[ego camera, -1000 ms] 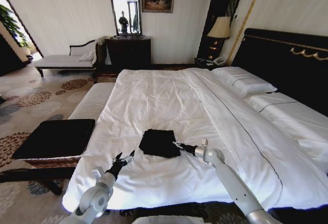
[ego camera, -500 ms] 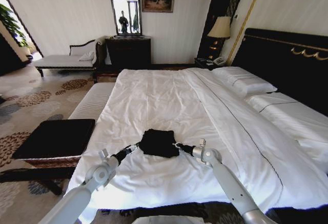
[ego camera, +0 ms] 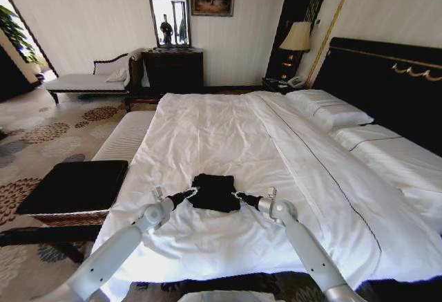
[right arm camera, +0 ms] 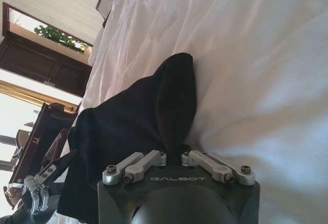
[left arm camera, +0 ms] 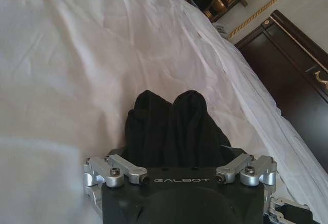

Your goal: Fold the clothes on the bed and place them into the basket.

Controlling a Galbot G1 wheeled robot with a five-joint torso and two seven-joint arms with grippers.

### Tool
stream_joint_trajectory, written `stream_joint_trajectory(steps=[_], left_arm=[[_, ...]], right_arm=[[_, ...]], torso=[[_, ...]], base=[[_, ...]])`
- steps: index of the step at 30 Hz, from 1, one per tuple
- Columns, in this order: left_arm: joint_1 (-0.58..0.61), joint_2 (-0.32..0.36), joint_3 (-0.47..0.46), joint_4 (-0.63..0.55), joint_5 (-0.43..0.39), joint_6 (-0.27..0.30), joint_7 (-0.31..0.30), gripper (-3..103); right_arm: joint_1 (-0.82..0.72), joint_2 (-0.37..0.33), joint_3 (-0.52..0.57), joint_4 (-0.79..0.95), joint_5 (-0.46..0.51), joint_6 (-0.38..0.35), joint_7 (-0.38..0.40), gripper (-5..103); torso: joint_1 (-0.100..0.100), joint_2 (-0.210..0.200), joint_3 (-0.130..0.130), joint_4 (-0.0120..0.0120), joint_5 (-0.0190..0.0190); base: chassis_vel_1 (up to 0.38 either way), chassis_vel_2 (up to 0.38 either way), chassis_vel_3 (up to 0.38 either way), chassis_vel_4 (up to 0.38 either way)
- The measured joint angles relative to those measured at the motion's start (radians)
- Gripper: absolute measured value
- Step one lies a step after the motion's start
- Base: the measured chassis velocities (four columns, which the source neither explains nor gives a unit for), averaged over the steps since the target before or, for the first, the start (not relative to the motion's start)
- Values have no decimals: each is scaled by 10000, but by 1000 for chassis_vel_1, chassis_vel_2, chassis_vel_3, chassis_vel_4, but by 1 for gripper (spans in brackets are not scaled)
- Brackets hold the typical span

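The clothes (ego camera: 215,191) lie as a folded black bundle on the white bed (ego camera: 228,129), near its foot. My right gripper (ego camera: 237,195) is at the bundle's right edge. In the right wrist view it (right arm camera: 174,151) is shut on a raised fold of the clothes (right arm camera: 138,116). My left gripper (ego camera: 190,193) reaches the bundle's left edge. Its linkages stand spread wide in the left wrist view, and its tips are hidden against the clothes (left arm camera: 174,126). The basket (ego camera: 72,184), with a flat black top and wicker sides, stands on the bench left of the bed.
A pale striped bench (ego camera: 124,136) runs along the bed's left side beyond the basket. Pillows (ego camera: 328,112) and a black headboard (ego camera: 387,88) are at the right. A chaise (ego camera: 90,81) and a dark dresser (ego camera: 173,70) stand by the far wall. Patterned carpet surrounds the bench.
My left arm has swung forward from the bed's front edge to the clothes' left side. The right gripper has closed on the clothes, and the bundle has bunched a little narrower.
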Motion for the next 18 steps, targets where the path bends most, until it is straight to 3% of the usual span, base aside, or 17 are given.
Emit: stream_joint_trajectory(steps=[2, 4, 5, 7, 11, 14, 18], left_arm=[[-22, -45, 68, 39, -44, 28, 0, 97], [-23, -60, 180, 61, -55, 72, 0, 86], [35, -39, 304, 64, -16, 101, 0, 70], [47, -42, 307, 64, -1, 101, 0, 70], [156, -393, -44, 63, 89, 112, 50, 48], [243, -615, -257, 95, 85, 123, 58, 43], [311, -738, -278, 169, 111, 131, 73, 27]], right_arm=[[0, 36, 35, -3, -7, 0, 8, 7], [4, 86, 87, -15, -6, 0, 22, 7], [-16, 38, 105, 14, 22, 0, 25, 7], [-35, 18, 99, 40, 24, 1, 25, 7], [-155, 13, 113, 200, 47, 6, 36, 7], [-229, -10, 115, 283, 54, 7, 60, 7], [-316, -71, 128, 375, 73, 9, 69, 7]], torso=[[0, 0, 0, 0, 0], [0, 0, 0, 2, 1], [0, 0, 0, 2, 0], [0, 0, 0, 2, -1], [0, 0, 0, 0, -2], [-2, 0, 0, -1, -1], [-2, 0, -1, 0, -1]], base=[[0, 0, 0, 0], [0, 0, 0, 0], [0, 0, 0, 0], [0, 0, 0, 0], [0, 0, 0, 0], [0, 0, 0, 0], [0, 0, 0, 0]])
